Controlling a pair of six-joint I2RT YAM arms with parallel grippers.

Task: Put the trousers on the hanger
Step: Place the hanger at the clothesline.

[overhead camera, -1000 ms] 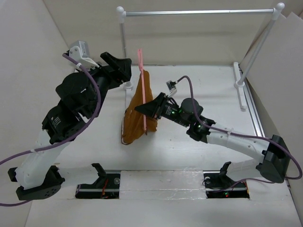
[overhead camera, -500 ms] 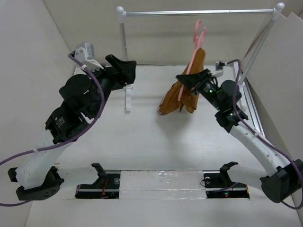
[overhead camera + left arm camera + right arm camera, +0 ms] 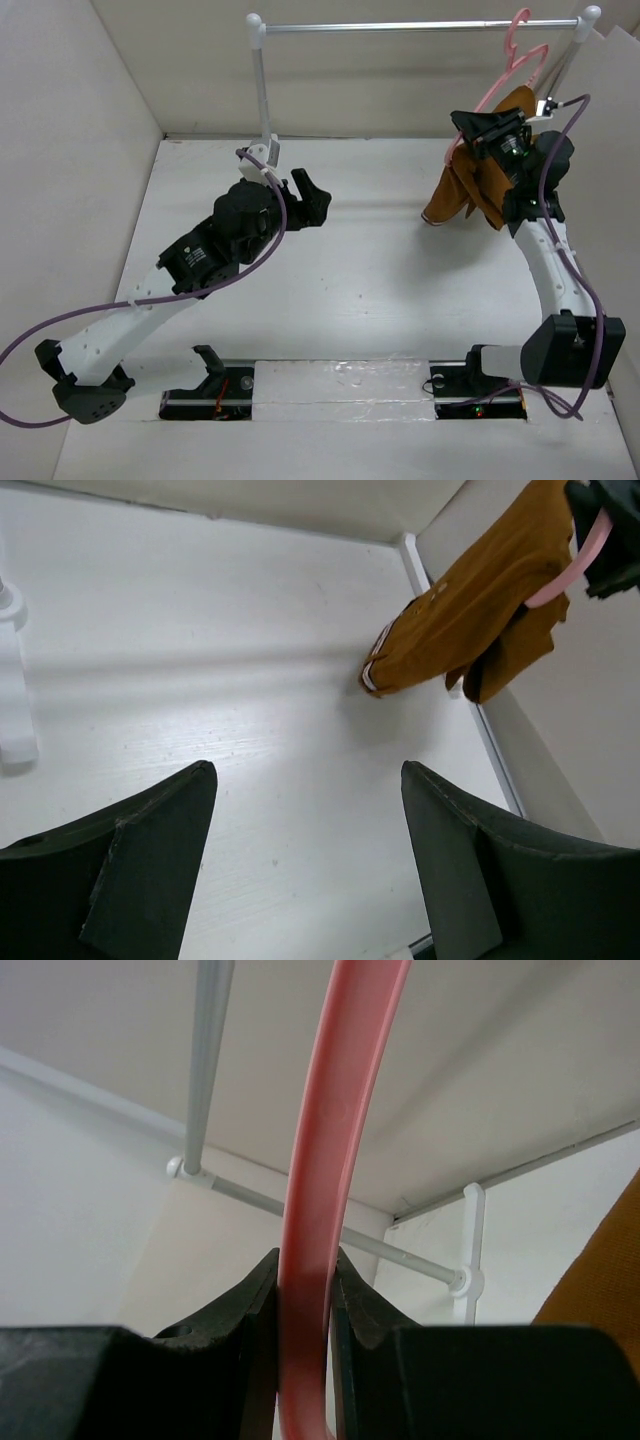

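The rust-brown trousers [image 3: 470, 188] hang folded over the pink hanger [image 3: 510, 72] at the far right, their lower end near the table. My right gripper [image 3: 483, 128] is shut on the hanger [image 3: 330, 1160] and holds it up by the silver rail [image 3: 420, 26], the hook at the rail's right end. In the left wrist view the trousers [image 3: 470, 620] and a bit of hanger [image 3: 575, 560] show at the upper right. My left gripper [image 3: 310, 200] is open and empty over the table's middle, well apart from them [image 3: 305, 820].
The clothes rail's white left post [image 3: 262, 90] and foot stand at the back centre; its right post [image 3: 545, 100] and long white foot [image 3: 507, 185] stand by the right wall. The rail bar [image 3: 300, 1210] crosses the right wrist view.
My right gripper has carried the hanger and trousers further right and up to the rail's right end. My left arm has dropped lower and swung right, toward the table's middle.
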